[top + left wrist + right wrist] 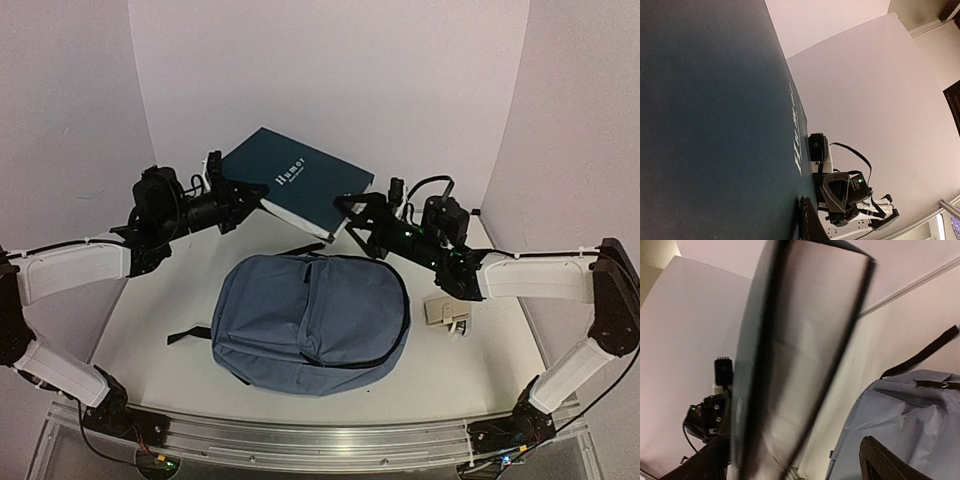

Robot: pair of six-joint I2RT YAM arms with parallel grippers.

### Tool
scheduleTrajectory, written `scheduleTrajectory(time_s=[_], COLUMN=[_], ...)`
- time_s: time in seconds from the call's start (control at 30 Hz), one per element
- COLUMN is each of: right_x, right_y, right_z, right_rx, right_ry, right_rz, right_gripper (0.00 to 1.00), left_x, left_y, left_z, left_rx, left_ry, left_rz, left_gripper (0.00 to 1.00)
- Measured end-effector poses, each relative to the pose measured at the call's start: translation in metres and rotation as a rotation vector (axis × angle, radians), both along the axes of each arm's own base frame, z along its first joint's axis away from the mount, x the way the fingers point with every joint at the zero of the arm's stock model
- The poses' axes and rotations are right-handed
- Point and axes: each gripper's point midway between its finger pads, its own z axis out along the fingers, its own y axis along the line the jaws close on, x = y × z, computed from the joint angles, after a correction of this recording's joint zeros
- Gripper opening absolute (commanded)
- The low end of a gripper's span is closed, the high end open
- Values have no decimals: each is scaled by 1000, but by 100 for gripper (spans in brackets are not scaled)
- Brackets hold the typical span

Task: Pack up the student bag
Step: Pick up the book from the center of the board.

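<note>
Above the zipped student bag [312, 322], both claws [232, 195] [352, 213] clench a dark teal book [297, 182].

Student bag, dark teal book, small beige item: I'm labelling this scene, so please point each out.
student bag [320, 320], top external view, middle of the front panel.
dark teal book [290, 180], top external view, cover near the title.
small beige item [445, 312], top external view, its top face.

Both arms hold a dark teal book [295, 180] above the student bag [312, 322].
</note>
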Motion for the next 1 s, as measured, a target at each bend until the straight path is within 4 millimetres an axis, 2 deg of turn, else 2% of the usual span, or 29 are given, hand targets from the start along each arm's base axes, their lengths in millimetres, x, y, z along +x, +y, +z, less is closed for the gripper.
scheduleTrajectory(time_s=[0.1, 0.2, 0.23, 0.3, 0.37, 0.47, 0.53, 0.63, 0.83, 0.93, 1.0], right_x=[-4, -7, -7, -9, -11, -13, -13, -11, -8, -6, -7], right_y=[2, 3, 2, 1, -1, -8, -15, -31, -91, -122, -141], right_z=[16, 20, 20, 20, 23, 23, 17, 17, 43, 52, 49], right_rx=[48, 68, 72, 87, 108, 88, 38, -66, -325, -458, -545], right_ry=[-42, -57, -58, -64, -77, -102, -108, -132, -206, -214, -202], right_rz=[28, 42, 43, 45, 43, 17, -19, -97, -345, -471, -535], right_gripper=[59, 33, 25, 9, 0, 0, 0, 0, 0, 0, 0], left_x=[-10, -17, -19, -20, -17, -16, -17, -24, -61, -78, -87], left_y=[-11, -18, -19, -21, -22, -22, -24, -26, -37, -54, -73], left_z=[-7, -8, -7, -8, -18, -37, -51, -83, -136, -152, -159], left_rx=[12, 11, 8, 11, 41, 104, 162, 291, 568, 705, 795], left_ry=[20, 21, 16, 17, 40, 74, 99, 138, 158, 130, 94], left_rz=[-30, -47, -50, -49, -37, -24, -3, 32, 40, 23, 4], left_gripper=[0, 2, 6, 24, 42, 61, 68, 78, 83, 85, 85])
